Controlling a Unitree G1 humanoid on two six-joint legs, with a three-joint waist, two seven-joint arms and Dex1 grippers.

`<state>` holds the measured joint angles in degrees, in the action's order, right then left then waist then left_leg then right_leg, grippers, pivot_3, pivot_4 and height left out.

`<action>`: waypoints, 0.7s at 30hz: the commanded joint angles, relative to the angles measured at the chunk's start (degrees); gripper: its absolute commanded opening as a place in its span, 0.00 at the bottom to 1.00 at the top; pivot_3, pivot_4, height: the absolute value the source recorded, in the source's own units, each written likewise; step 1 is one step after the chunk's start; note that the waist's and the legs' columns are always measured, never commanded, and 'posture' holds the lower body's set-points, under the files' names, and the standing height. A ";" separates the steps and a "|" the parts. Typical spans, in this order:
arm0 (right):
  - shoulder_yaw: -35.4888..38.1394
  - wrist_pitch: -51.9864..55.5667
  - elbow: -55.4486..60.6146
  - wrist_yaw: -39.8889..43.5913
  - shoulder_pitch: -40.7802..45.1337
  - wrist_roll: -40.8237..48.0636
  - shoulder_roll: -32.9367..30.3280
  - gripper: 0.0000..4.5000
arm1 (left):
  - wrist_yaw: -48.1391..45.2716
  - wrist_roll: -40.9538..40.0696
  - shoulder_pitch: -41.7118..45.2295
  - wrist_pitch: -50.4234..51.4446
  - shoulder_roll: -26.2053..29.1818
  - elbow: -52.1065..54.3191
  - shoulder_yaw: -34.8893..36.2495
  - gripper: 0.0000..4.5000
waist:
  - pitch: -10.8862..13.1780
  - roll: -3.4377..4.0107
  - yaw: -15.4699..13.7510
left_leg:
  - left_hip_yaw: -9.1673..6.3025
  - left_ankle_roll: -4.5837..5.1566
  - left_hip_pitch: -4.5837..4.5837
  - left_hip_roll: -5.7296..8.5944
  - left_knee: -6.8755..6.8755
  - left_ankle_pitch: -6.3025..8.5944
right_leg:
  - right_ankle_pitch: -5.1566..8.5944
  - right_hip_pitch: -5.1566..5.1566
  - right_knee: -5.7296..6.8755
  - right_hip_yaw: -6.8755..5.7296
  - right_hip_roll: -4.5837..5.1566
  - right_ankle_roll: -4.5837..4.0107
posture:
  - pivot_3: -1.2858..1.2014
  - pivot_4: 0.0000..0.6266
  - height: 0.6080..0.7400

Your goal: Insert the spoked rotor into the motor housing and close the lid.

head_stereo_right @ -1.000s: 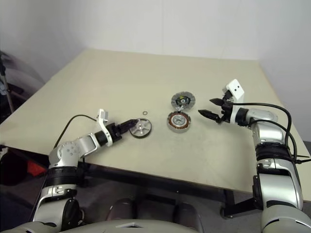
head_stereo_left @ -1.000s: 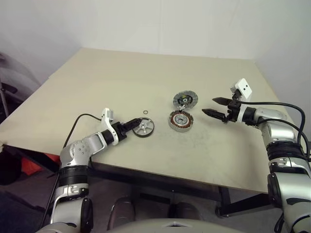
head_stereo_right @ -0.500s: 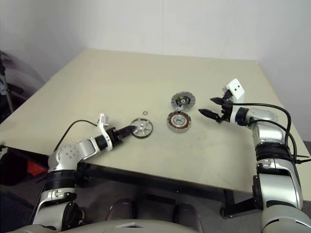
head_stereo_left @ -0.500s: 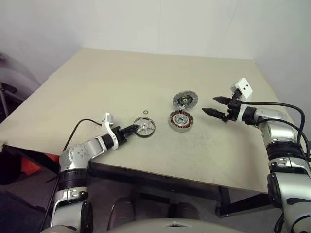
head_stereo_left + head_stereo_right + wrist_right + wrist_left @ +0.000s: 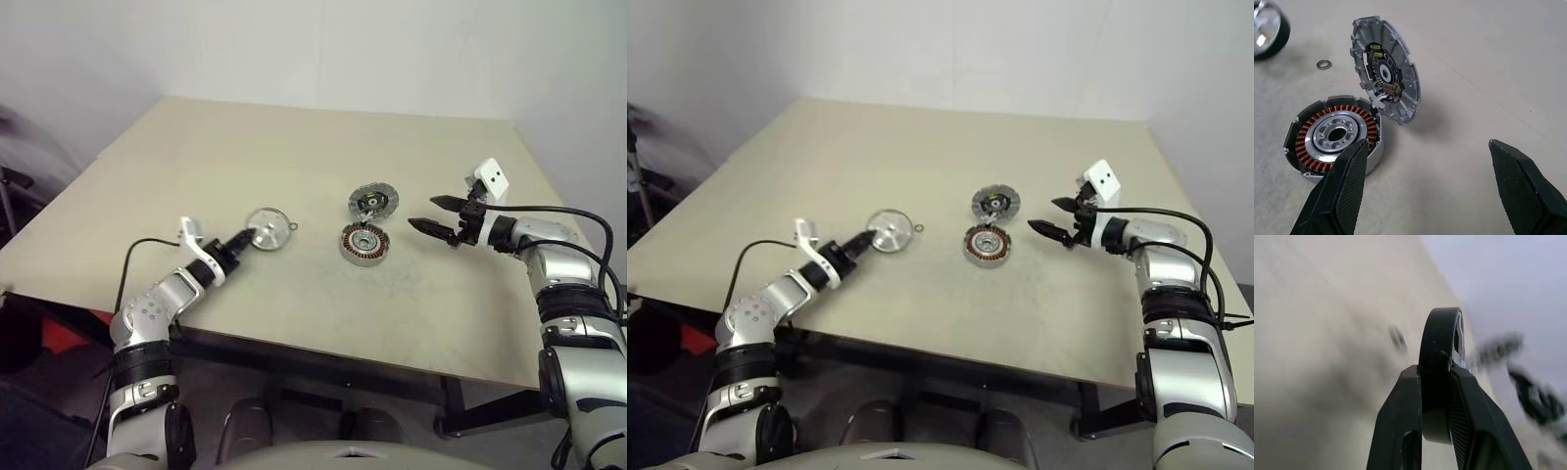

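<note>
My left gripper (image 5: 245, 239) is shut on the rim of the spoked rotor (image 5: 263, 233), a silver wheel held tilted on edge just above the table, left of centre. In the left wrist view the rotor (image 5: 1440, 362) stands edge-on between the black fingers (image 5: 1400, 431). The motor housing (image 5: 362, 243), with its copper windings, lies at the table's middle. The lid (image 5: 373, 202) leans tilted against the housing's far side, its dark centre showing. Just right of the housing, my right gripper (image 5: 421, 213) hovers open and empty, with the housing (image 5: 1334, 134) and lid (image 5: 1386, 76) ahead of its fingers.
A tiny thin ring (image 5: 293, 226) lies on the table (image 5: 294, 147) just right of the held rotor. The table's front edge runs close under my left forearm. A white wall stands behind the far edge.
My left gripper shut on the rotor, raised it off the table and carried it to the left, tilting it on edge. The right arm has stayed still.
</note>
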<state>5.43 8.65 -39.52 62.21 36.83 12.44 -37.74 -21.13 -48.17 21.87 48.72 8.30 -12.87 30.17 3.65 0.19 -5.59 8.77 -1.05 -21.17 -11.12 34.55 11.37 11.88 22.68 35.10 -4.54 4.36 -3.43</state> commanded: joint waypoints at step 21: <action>0.50 -1.94 0.20 -1.16 2.08 -0.58 0.41 0.99 | 10.75 -4.48 2.61 -2.76 3.78 -2.97 5.59 0.53 | 0.01 -0.01 -0.10 | -0.01 0.20 0.00 -0.03 0.00 0.12 | -0.01 -0.14 -0.25 -0.05 0.00 0.01 | 0.52 0.00 1.00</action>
<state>5.39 7.91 -39.65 61.16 37.32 11.43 -37.15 -9.26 -49.93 24.48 42.86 10.70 -20.21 36.33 3.66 0.18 -5.69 8.76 -0.84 -21.20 -11.16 34.55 11.49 11.88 22.57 34.86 -4.59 4.37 -3.42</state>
